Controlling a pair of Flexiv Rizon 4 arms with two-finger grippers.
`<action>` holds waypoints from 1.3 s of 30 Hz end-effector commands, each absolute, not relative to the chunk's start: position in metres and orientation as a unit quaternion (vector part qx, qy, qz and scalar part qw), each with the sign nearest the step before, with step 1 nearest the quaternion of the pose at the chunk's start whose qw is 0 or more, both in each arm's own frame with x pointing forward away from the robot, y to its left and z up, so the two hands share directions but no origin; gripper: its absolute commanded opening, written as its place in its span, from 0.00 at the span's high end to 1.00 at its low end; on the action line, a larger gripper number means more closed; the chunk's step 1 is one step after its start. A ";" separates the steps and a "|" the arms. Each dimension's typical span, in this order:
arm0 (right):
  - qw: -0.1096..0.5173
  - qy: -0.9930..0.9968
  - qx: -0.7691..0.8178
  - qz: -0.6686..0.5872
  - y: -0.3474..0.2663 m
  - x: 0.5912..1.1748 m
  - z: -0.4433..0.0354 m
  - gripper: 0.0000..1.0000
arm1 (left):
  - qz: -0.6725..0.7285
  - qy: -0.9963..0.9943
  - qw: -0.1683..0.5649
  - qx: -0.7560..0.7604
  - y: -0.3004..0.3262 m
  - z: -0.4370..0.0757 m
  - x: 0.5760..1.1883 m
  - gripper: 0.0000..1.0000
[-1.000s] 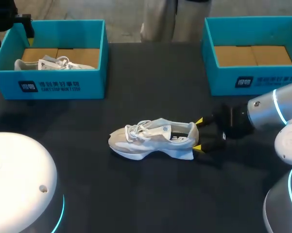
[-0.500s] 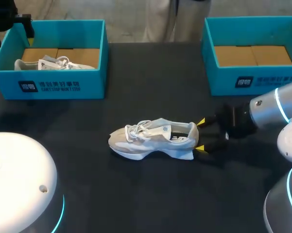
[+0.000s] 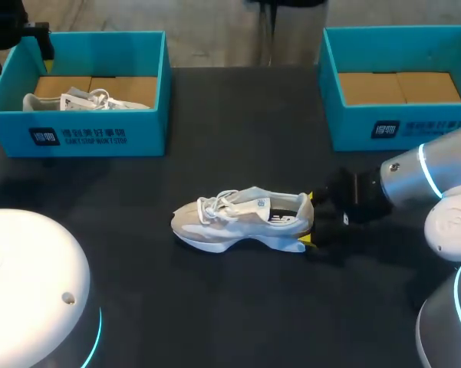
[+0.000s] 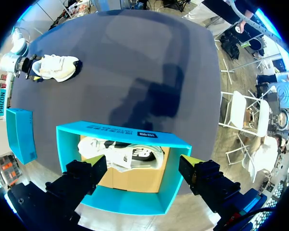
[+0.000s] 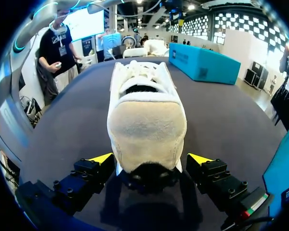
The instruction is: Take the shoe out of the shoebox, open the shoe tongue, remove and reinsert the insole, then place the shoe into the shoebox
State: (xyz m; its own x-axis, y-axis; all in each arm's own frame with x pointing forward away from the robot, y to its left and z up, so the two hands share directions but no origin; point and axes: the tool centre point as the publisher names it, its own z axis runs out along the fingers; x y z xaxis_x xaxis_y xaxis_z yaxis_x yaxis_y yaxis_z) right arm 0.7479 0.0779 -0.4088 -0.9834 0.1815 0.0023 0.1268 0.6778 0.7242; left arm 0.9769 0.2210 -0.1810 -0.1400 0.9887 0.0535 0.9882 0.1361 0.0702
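The shoe (image 3: 242,220) is already out of its box and rests upright on its sole on the dark table (image 3: 238,138), so the tongue and insole steps appear to be what comes next. Its toe points to the robot's left and its heel to the robot's right. Its laces and tongue face up, which leaves the opening reachable from above. The right gripper (image 3: 309,218) lies low behind the shoe's heel, with its two yellow-tipped fingers spread wide, one on each side of the heel counter. The right wrist view shows the tips just beside the heel without clearly pressing it, so the gripper looks open and holds nothing. Straddling the heel likely sets it up to pinch the firmest part of the shoe and steady it while the tongue is worked. Beyond the shoe's toe end, well apart from it, the left shoebox (image 3: 77,136) holds a second shoe (image 3: 69,100) lying on its cardboard floor. The left gripper (image 4: 143,163) hangs above that box, far from the shoe on the table. Its fingers are spread wide with nothing between them, seemingly kept out of the way. Beyond the shoe's heel end, also well apart, the right shoebox (image 3: 399,126) shows its brown cardboard floor and is probably where the shoe will be returned.
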 end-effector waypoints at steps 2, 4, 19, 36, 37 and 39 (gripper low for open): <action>0.039 0.912 0.095 0.397 0.091 0.749 -0.415 0.00 | 0.045 0.754 0.002 0.656 0.221 -0.181 0.977 0.00; 0.040 0.911 0.099 0.398 0.094 0.749 -0.416 0.00 | 0.045 0.754 0.002 0.656 0.221 -0.181 0.977 0.00; 0.035 0.909 0.105 0.401 0.104 0.751 -0.424 0.55 | 0.045 0.754 0.002 0.656 0.221 -0.181 0.977 0.00; 0.028 0.914 0.082 0.396 0.099 0.755 -0.423 1.00 | 0.045 0.754 0.002 0.656 0.221 -0.181 0.977 0.00; 0.025 0.915 0.078 0.396 0.100 0.755 -0.424 1.00 | 0.045 0.754 0.002 0.656 0.221 -0.181 0.977 0.00; 0.024 0.917 0.080 0.390 0.101 0.755 -0.425 1.00 | 0.045 0.754 0.002 0.656 0.221 -0.181 0.977 0.00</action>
